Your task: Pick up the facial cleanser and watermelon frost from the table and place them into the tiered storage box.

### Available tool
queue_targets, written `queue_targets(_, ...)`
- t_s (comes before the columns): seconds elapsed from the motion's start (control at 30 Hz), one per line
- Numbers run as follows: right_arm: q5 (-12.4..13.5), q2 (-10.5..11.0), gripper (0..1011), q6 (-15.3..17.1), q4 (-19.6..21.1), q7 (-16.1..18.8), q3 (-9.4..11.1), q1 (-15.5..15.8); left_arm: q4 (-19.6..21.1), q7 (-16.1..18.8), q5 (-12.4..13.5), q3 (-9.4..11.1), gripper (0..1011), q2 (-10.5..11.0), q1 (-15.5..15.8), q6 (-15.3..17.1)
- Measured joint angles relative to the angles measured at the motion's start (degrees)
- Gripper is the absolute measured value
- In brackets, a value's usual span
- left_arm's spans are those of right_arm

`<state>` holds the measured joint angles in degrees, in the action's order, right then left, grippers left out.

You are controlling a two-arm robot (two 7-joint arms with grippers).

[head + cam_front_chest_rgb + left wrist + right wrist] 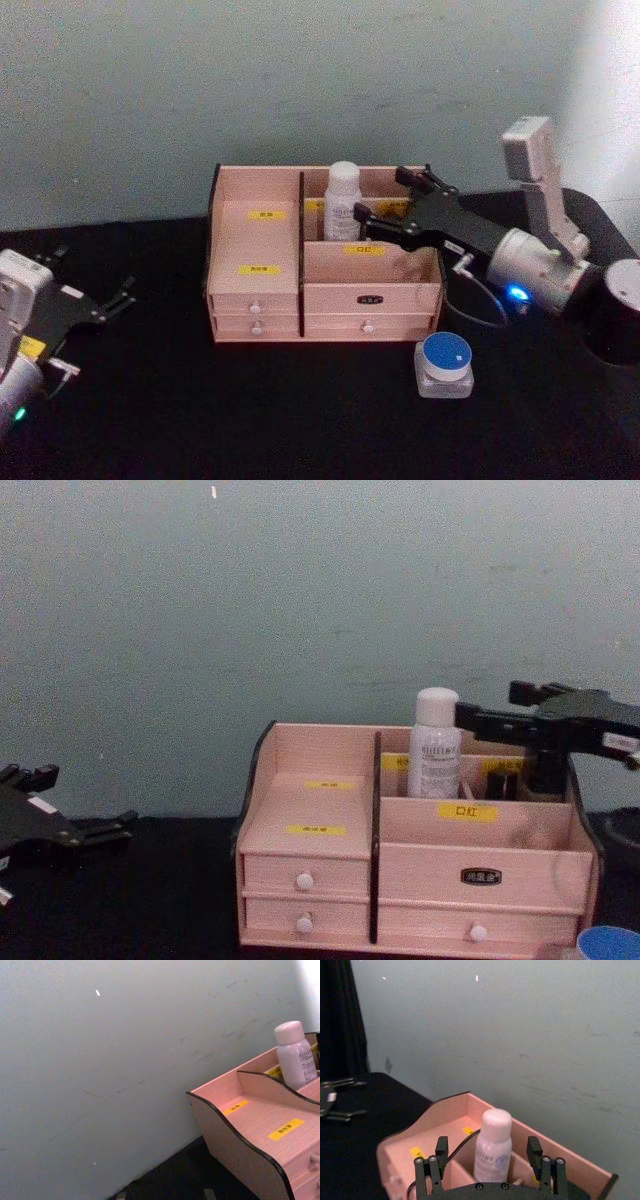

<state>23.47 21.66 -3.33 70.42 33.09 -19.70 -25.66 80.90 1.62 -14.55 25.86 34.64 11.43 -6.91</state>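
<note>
Inside storage box (262, 182): facial cleanser (343, 202)

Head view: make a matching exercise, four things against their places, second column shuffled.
1 white bottle
2 blue-lidded jar
3 right gripper
4 left gripper

A on the table, in front of the tiered storage box
B at the table's left, away from the box
C upright in a rear compartment of the box
D open, above the box's rear right

Pairs: 1-C, 2-A, 3-D, 4-B

yellow label (466, 811) "口红" on tiered storage box (420, 865), others illegible
</note>
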Motion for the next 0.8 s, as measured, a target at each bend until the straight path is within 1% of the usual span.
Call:
queue_targets(0.03,0.4,0.6,1002,0.2,0.9,0.2,0.1,0.6,0.0,0.0,0.0,0.0,1001,0.0,0.0,0.0)
queue_targets(0.1,1.8,2.7,1003,0.8,3.9,1.0,0.6,2.9,0.0,0.0,0.0,0.0,1001,0.0,0.0,0.0)
queue_targets(0.27,3.1,5.1,1002,1.5,7.1,1.5,1.1,5.7,0.0,0.0,0.0,0.0,1001,0.0,0.0,0.0)
queue_targets(0.33,4.0,7.2,1002,2.0,9.8,1.5,1.6,8.3,0.0,0.0,0.0,0.0,1001,0.0,0.0,0.0)
queue_targets(0.37,4.0,7.2,1002,2.0,9.8,1.5,1.6,8.3,0.0,0.0,0.0,0.0,1001,0.0,0.0,0.0)
queue_targets(0.4,4.4,8.2,1003,2.3,11.2,1.4,1.8,9.6,0.0,0.0,0.0,0.0,1001,0.0,0.0,0.0)
queue_targets(0.5,5.0,10.3,1002,2.7,13.7,1.2,2.2,12.2,0.0,0.0,0.0,0.0,1001,0.0,0.0,0.0)
queue_targets(0.57,5.2,11.3,1003,2.8,14.8,1.0,2.3,13.5,0.0,0.0,0.0,0.0,1001,0.0,0.0,0.0)
queue_targets(0.67,5.6,13.3,1003,3.0,17.2,0.6,2.7,16.3,0.0,0.0,0.0,0.0,1001,0.0,0.0,0.0)
queue_targets(0.8,6.1,15.1,1002,3.0,19.3,0.4,3.1,18.7,0.0,0.0,0.0,0.0,1001,0.0,0.0,0.0)
